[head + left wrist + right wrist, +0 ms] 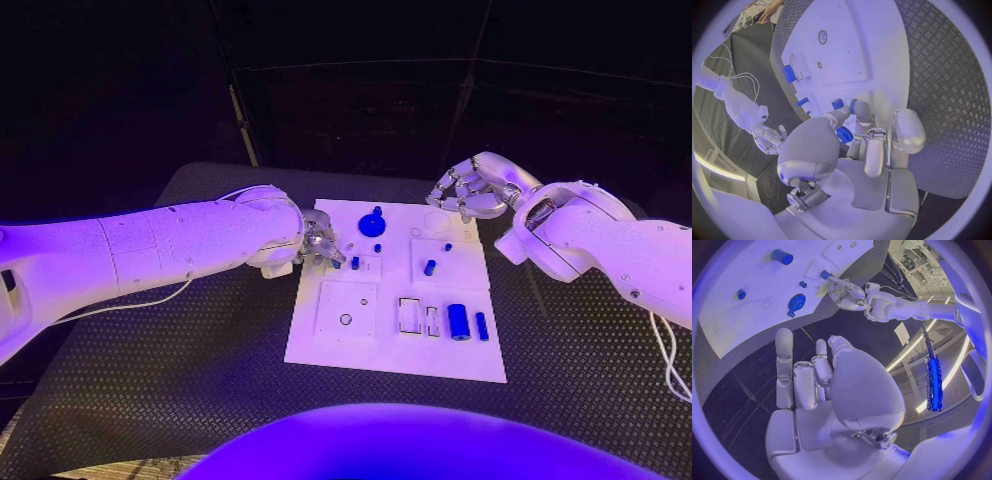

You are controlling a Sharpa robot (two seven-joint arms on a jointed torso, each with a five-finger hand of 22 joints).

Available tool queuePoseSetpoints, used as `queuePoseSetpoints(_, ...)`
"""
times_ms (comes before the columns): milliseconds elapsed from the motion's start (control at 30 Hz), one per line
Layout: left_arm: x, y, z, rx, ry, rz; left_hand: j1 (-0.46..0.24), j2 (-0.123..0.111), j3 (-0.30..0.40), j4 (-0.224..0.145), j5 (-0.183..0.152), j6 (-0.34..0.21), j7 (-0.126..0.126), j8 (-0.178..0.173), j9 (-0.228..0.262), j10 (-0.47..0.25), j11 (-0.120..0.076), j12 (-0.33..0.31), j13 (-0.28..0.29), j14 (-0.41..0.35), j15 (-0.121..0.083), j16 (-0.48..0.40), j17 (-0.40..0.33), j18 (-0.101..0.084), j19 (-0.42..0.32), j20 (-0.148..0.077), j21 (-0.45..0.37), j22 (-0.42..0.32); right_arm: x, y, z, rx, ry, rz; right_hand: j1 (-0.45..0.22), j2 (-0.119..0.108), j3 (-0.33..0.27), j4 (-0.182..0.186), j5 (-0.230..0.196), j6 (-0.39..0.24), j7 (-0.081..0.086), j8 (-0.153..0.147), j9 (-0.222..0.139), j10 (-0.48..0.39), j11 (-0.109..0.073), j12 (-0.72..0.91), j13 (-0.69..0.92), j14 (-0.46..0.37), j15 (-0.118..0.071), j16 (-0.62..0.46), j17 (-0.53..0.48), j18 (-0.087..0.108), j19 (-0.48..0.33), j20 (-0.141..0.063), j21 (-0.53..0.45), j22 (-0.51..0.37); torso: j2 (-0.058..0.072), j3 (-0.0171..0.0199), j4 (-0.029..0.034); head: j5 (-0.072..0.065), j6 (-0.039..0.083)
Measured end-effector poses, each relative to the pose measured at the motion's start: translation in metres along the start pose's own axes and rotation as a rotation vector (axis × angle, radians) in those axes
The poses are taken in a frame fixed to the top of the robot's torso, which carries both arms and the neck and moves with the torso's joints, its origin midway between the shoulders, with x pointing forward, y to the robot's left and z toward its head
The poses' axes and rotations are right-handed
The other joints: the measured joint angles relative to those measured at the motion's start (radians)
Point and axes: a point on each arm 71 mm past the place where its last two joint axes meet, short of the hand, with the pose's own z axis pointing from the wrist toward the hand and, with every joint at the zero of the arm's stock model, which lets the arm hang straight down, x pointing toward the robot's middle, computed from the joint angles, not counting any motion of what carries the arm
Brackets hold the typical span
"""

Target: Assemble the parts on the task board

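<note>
The white task board (320, 340) lies mid-table. My left hand (320, 245) rests at the board's left edge, and in the left wrist view it (861, 145) has a small smooth blue peg at its thumb and fingertip. Another small blue piece (837, 103) sits just past the fingertips. A round blue part with a knob (372, 224) lies at the board's far side. A blue peg (430, 267) stands further right. A blue cylinder (459, 322) and a slim blue piece (482, 326) lie near the front right. My right hand (469, 195) hovers off the far right corner, holding nothing.
Two white frames (420, 318) sit beside the blue cylinder, and a ring hole (346, 319) marks a raised square at front left. Black ribbed table (159, 370) surrounds the board. A white cable (666, 350) hangs from my right arm.
</note>
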Motion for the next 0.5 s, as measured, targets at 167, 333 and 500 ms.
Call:
queuePoseSetpoints(167, 0.0014, -0.0008, 0.0020, -0.002, 0.009, 0.005, -0.008, -0.001, 0.002, 0.000, -0.001, 0.009, -0.005, 0.012, 0.006, 0.003, -0.004, 0.000, -0.006, 0.000, 0.000, 0.000, 0.000, 0.000, 0.000, 0.000, 0.000, 0.000, 0.0002, 0.0001, 0.0001, -0.001, 0.001, 0.000, 0.000, 0.000, 0.000, 0.000, 0.000, 0.000, 0.000, 0.000, 0.000, 0.000, 0.000, 0.000, 0.000, 0.000, 0.000, 0.000, 0.000, 0.000, 0.000, 0.000, 0.000, 0.000, 0.000, 0.0000, 0.0000, 0.000, 0.000)
queuePoseSetpoints(333, 0.0008, -0.0009, 0.0033, -0.006, 0.012, 0.007, -0.035, -0.015, 0.017, -0.014, -0.001, 0.013, -0.008, 0.014, 0.006, -0.001, -0.007, -0.005, -0.010, 0.000, 0.000, 0.000, 0.000, 0.000, 0.000, 0.000, 0.000, 0.003, 0.0003, 0.0003, 0.0000, -0.001, 0.001, 0.000, 0.000, 0.000, 0.000, 0.000, 0.000, 0.000, 0.000, 0.000, 0.000, 0.000, 0.000, 0.000, 0.000, 0.000, 0.000, 0.000, 0.000, 0.000, 0.000, 0.000, 0.000, 0.000, 0.000, 0.0000, 0.0000, 0.000, 0.000)
queuePoseSetpoints(500, 0.0000, -0.0006, 0.0045, -0.010, 0.014, 0.007, -0.061, -0.023, 0.038, -0.035, -0.001, 0.017, -0.009, 0.014, 0.008, -0.001, -0.007, -0.005, -0.010, -0.004, -0.004, 0.000, 0.000, 0.000, 0.004, -0.004, 0.000, 0.008, 0.0003, 0.0004, 0.0000, -0.002, 0.002, 0.000, 0.000, 0.000, 0.000, 0.000, 0.000, 0.000, 0.000, 0.000, 0.000, 0.000, 0.000, 0.000, 0.000, 0.000, 0.000, 0.000, 0.000, 0.000, 0.000, 0.000, 0.000, 0.000, 0.000, -0.0001, -0.0001, -0.002, 0.000)
